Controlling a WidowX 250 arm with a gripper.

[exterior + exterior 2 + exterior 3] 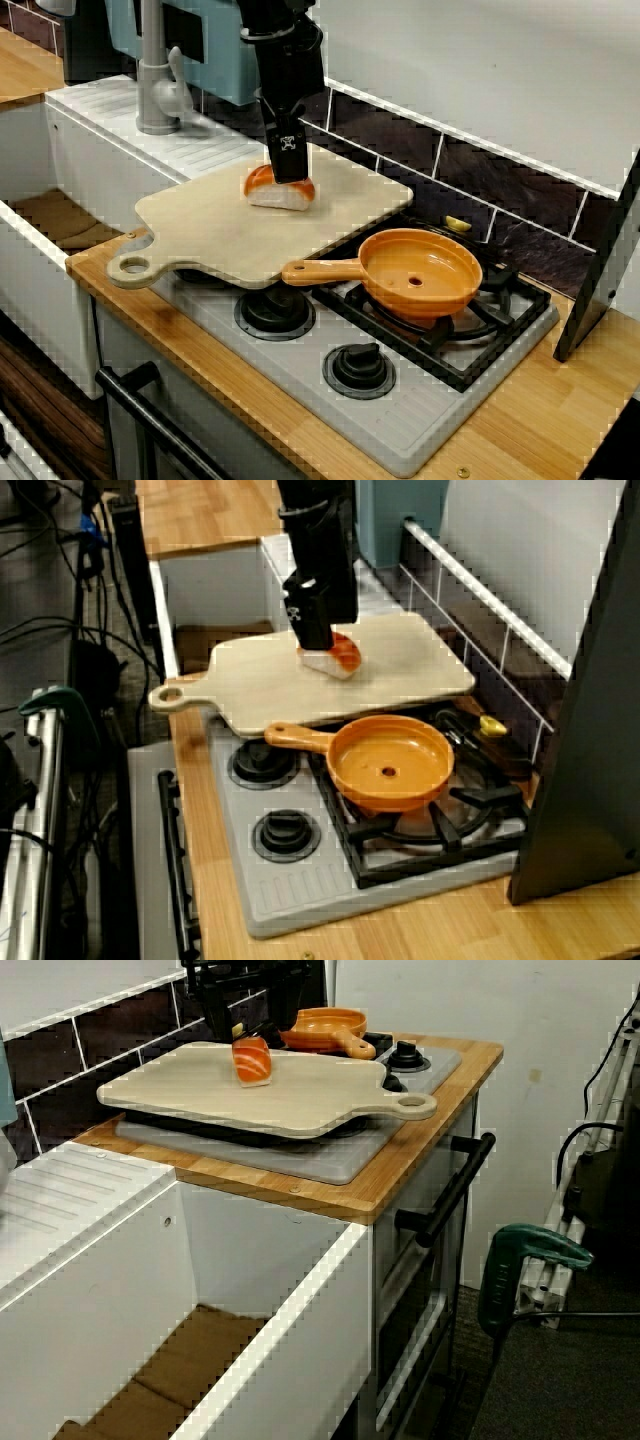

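Front view: your gripper (pixel 289 172) sat low on the salmon sushi (pixel 262 188), upper centre of frame, on the cutting board (pixel 220 235); couldn't tell whether it was gripping; probably grasp stage; any lift needed firm closure first.

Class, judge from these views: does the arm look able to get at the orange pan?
Probably yes. The pan lies uncovered on the burner beside the board, its handle toward the gripper, which is down at the sushi.

Sushi (pixel 279 187) prob. orange/white; pan (pixel 420 273) orange.
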